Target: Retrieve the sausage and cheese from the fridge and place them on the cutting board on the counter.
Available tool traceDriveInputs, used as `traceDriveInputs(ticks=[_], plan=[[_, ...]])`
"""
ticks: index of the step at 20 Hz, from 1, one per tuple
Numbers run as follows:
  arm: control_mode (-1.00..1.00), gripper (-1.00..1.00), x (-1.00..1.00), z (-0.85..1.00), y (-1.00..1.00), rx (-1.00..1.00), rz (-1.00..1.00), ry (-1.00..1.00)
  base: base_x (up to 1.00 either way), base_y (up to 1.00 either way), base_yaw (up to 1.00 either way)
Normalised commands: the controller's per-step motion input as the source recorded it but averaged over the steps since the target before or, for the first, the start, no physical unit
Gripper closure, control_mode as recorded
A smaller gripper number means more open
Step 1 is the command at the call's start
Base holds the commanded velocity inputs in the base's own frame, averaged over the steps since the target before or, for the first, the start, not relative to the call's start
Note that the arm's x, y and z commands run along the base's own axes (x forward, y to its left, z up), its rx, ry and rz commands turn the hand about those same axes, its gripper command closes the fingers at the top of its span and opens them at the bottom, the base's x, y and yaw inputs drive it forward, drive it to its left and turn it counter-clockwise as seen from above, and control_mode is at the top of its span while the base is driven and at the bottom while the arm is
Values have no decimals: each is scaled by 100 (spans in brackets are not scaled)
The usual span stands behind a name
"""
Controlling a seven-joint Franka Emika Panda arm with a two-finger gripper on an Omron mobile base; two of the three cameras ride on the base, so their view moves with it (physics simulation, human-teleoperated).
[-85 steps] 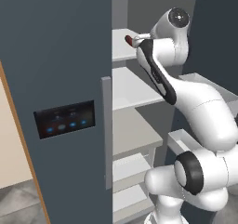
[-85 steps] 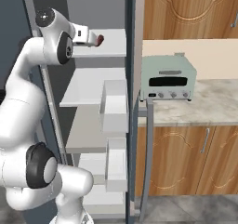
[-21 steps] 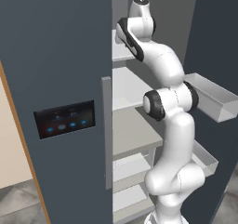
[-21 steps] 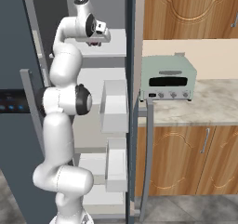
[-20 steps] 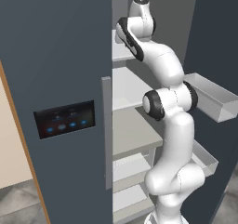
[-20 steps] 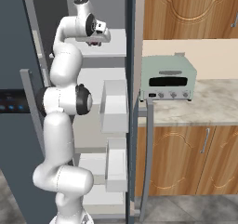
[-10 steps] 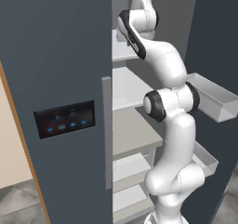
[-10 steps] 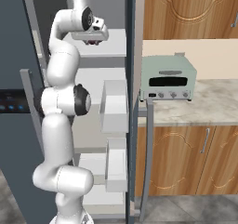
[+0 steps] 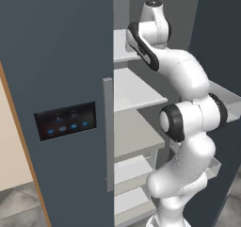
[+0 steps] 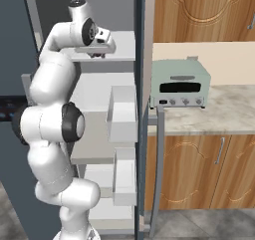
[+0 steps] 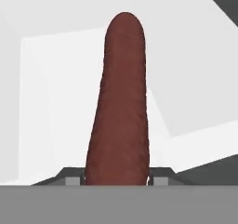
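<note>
Simulated kitchen, rendered. Dark slate-grey fridge [image 9: 61, 70] across the left and centre of the left base view, one door shut with a black blue-lit panel [image 9: 66, 121] at centre left and a long light-grey handle [image 9: 108, 134] just right of it; the other door swung open along the right edge. Pale shelves [image 9: 134, 92] stepping down the middle of the frame, three plainly countable there, with lower racks beneath. In the right base view, two white door bins [image 10: 122, 113] stacked one above the other at centre. Right of the fridge, beige-grey mottled stone counter [image 10: 229, 109] at centre right, carrying one mint-green toaster oven [image 10: 180, 83] against the wall. Brown wooden cabinets [image 10: 199, 167] with metal handles below, carved wooden cupboard doors [image 10: 204, 12] at upper right. Grey tiled floor along the bottom edge.

One white arm, reaching up into the top of the fridge, gripper [image 10: 97, 55] at upper left centre of the right base view, just over the upper shelf. In the hand view, gripper clenched on the sausage [image 11: 120, 102]: one dark red-brown cylinder rising from bottom centre to the top of the frame between the two fingertips [image 11: 74, 177], pale shelf surface behind it.
</note>
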Motion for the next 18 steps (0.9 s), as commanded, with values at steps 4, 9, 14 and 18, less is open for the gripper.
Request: traceDriveInputs(ticks=[4, 9, 14, 18], plan=[[-100, 100, -100, -44, -13, 0, -3, -34, 0, 0, 0], [-100, 100, -100, 29, -7, 0, 0, -22, 0, 0, 0], [-100, 100, -100, 55, 0, -2, 0, 0, 0, 0, 0], [-100, 100, -100, 38, 0, -3, 0, 0, 0, 0, 0]])
